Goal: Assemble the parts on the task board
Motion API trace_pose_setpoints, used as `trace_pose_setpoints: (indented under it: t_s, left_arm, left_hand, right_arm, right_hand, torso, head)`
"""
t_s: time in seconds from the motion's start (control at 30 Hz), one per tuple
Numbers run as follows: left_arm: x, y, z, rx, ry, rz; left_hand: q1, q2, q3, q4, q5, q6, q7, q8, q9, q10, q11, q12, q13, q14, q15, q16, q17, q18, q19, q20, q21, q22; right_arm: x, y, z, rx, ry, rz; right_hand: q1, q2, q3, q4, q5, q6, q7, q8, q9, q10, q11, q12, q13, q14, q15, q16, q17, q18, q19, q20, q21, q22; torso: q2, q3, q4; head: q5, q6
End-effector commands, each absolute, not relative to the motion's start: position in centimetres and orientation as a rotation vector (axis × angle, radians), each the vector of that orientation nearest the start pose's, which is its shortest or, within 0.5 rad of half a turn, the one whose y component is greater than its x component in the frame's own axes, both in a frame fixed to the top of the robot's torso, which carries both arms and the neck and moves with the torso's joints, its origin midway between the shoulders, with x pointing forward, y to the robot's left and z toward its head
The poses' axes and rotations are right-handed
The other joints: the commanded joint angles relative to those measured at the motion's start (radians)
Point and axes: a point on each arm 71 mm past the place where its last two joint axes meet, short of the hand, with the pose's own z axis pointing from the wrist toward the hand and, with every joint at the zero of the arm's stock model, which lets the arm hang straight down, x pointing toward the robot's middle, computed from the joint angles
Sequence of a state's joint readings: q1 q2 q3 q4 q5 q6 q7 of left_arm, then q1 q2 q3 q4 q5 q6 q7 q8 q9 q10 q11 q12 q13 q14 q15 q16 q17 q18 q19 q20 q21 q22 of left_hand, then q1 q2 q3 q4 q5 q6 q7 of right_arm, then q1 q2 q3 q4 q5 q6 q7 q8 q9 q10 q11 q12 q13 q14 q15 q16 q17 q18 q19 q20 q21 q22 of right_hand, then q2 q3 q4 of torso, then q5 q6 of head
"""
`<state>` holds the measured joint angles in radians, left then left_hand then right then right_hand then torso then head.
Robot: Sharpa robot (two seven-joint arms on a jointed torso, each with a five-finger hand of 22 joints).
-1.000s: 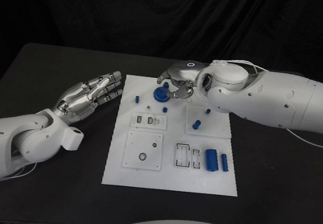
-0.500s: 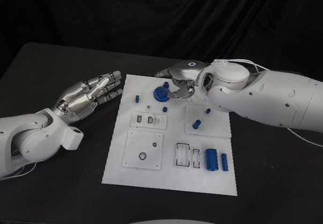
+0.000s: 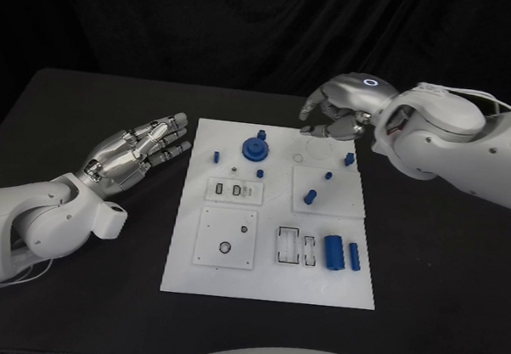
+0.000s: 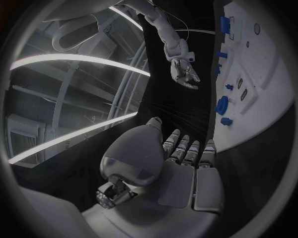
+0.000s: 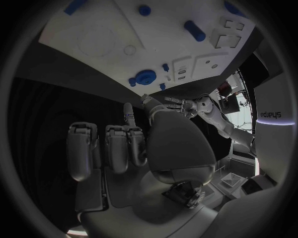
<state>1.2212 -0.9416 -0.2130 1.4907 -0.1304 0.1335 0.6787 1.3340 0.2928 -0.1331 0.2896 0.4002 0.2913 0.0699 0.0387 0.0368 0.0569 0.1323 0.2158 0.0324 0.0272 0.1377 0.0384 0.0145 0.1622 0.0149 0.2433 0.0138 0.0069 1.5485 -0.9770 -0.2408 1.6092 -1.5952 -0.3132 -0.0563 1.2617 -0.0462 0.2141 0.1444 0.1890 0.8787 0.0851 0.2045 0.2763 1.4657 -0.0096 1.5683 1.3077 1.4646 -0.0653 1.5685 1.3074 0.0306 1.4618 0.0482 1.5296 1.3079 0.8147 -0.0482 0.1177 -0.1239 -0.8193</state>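
The white task board (image 3: 268,268) lies mid-table. A round blue disc part with a peg (image 3: 256,149) stands near its back edge, and it also shows in the left wrist view (image 4: 221,105) and the right wrist view (image 5: 145,77). Small blue pegs (image 3: 218,156) (image 3: 311,196) and two blue cylinders (image 3: 334,252) sit elsewhere on the board. My right hand (image 3: 337,109) hovers above the board's back edge, right of the disc, with fingers loosely bent and nothing in them. My left hand (image 3: 146,150) is held open and spread above the table, left of the board.
A round recess (image 3: 316,152) lies on the board just below my right hand. The black table (image 3: 61,276) runs wide on both sides of the board. My right forearm (image 3: 479,158) reaches over the table's back right.
My right hand has come off the blue disc and moved up and to the right, behind the board. The disc stays standing on the board. My left hand has not moved.
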Motion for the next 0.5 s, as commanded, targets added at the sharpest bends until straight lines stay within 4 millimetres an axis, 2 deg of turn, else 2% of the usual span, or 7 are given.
trace_pose_setpoints:
  t_s: [0.03,0.2,0.3,0.4,0.5]
  left_arm:
    - [45.6,24.8,-20.1,-0.768,1.384,-1.975]
    - [45.6,24.7,-20.1,-0.769,1.387,-1.978]
    - [45.6,24.6,-20.2,-0.769,1.389,-1.980]
    - [45.6,24.6,-20.2,-0.769,1.390,-1.980]
    - [45.6,24.6,-20.2,-0.770,1.392,-1.980]
  left_hand:
    - [0.012,0.000,0.005,0.000,0.005,0.004,0.007,0.003,0.002,0.002,0.009,0.006,0.001,0.001,0.005,0.001,0.000,0.015,-0.002,0.007,-0.002,0.001]
    - [0.012,0.000,0.005,-0.001,0.006,0.003,0.007,0.003,0.002,0.001,0.009,0.005,0.000,0.001,0.005,0.001,0.000,0.015,-0.002,0.007,-0.002,0.001]
    - [0.012,0.000,0.005,-0.001,0.006,0.003,0.007,0.003,0.002,0.001,0.009,0.005,0.000,0.001,0.005,0.001,0.000,0.015,-0.002,0.007,-0.002,0.001]
    - [0.012,0.000,0.005,-0.001,0.006,0.003,0.007,0.003,0.002,0.001,0.009,0.005,0.000,0.001,0.005,0.001,0.000,0.015,-0.002,0.007,-0.002,0.001]
    - [0.012,0.000,0.005,-0.001,0.006,0.003,0.007,0.003,0.002,0.001,0.009,0.005,0.000,0.001,0.005,0.001,0.000,0.015,-0.002,0.007,-0.002,0.001]
  right_arm:
    - [48.0,-26.0,-8.2,-0.373,1.443,0.431]
    - [47.2,-29.3,-9.0,-0.302,1.464,0.372]
    - [46.8,-31.1,-10.0,-0.261,1.486,0.334]
    - [46.6,-32.4,-10.9,-0.234,1.503,0.308]
    - [46.4,-33.3,-11.7,-0.213,1.523,0.285]
  right_hand:
    - [-0.011,-0.002,-0.010,0.003,-0.006,-0.002,-0.004,0.006,0.005,0.105,0.003,0.002,0.263,0.106,0.001,0.002,0.263,-0.020,0.088,-0.001,0.008,0.243]
    - [-0.005,-0.002,-0.014,0.006,0.004,-0.001,-0.005,0.012,0.014,0.105,0.001,0.002,0.263,0.106,-0.001,0.002,0.263,-0.024,0.095,-0.002,0.020,0.250]
    - [-0.003,-0.004,-0.016,0.007,0.005,-0.008,-0.006,0.011,0.015,0.105,0.001,0.002,0.263,0.106,-0.002,0.002,0.263,-0.025,0.097,-0.003,0.022,0.252]
    - [-0.001,-0.008,-0.022,0.014,-0.001,-0.028,-0.006,0.005,0.019,0.105,0.000,0.002,0.263,0.106,-0.002,0.002,0.263,-0.024,0.096,-0.004,0.021,0.251]
    - [-0.003,-0.013,-0.031,0.027,-0.024,-0.043,-0.005,0.002,0.023,0.105,0.001,0.002,0.263,0.106,-0.002,0.002,0.263,-0.023,0.094,-0.004,0.018,0.250]
  torso:
    - [-0.001,0.0003,-0.0024]
    - [0.000,-0.0006,0.0007]
    - [-0.001,-0.0014,-0.0041]
    - [0.000,-0.0004,-0.0045]
    - [0.001,0.0027,-0.0053]
  head:
    - [-0.005,-0.002]
    - [-0.013,-0.005]
    - [-0.012,-0.005]
    - [-0.015,-0.004]
    - [-0.018,-0.005]
